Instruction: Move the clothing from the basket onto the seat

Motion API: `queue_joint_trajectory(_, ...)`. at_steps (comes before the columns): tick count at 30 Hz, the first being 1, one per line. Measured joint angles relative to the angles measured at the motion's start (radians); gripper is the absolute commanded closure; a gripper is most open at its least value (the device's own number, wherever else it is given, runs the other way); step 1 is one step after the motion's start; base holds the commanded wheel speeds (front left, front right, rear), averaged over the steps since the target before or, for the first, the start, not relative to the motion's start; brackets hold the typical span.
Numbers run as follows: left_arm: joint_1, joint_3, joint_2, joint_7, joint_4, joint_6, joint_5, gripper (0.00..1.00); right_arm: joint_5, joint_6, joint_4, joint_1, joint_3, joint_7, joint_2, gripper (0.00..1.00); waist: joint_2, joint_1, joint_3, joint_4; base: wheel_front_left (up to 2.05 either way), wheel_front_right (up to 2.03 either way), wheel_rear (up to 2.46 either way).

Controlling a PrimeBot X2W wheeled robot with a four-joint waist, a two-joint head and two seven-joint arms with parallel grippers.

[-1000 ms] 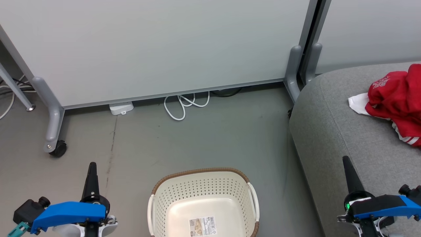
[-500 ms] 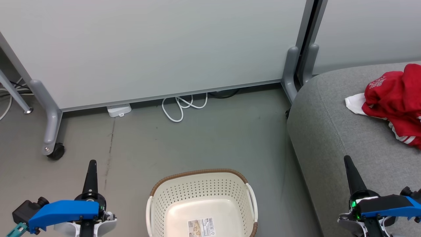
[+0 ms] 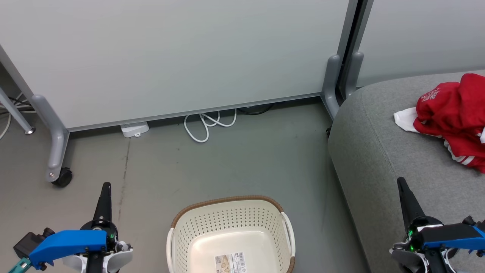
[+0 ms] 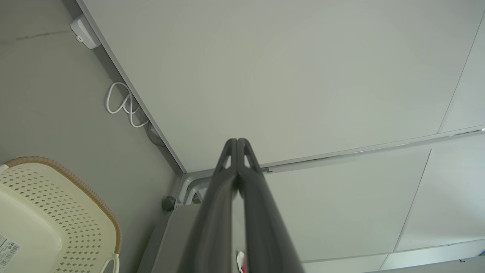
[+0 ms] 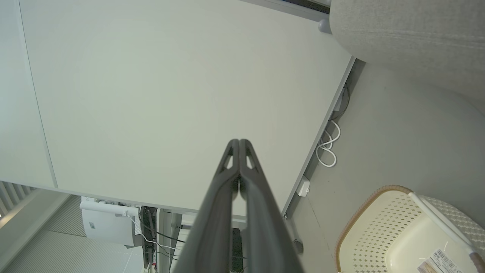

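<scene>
1. Clothing (image 3: 451, 113) heaped on seat (image 3: 379, 159), right edge of frame.
2. Basket (image 3: 227, 200) at bottom centre, holding just a label (image 3: 230, 262).
3. Left gripper (image 3: 106, 185) lower left, right gripper (image 3: 399, 181) lower right: fingers pressed together, gripping nothing.
4. Transfer seemingly complete; next move likely only parking both arms.

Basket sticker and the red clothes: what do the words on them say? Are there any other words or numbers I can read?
The sticker on the bottom of the basket: a barcode and tiny print, too small to read.
The white print on the red clothing lying on the seat: too blurred to read.
I can read no other words or numbers.
</scene>
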Motion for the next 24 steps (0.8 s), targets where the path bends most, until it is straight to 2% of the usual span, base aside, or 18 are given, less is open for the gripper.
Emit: queue_joint_trajectory(24,-0.011,0.012,0.0,0.044,-0.009,0.0,-0.184,1.0,0.183,0.0,-0.005,-0.006,-0.012,0.046,0.0,1.0,0.0,0.0,-0.01,-0.016,0.0,0.0,0.0)
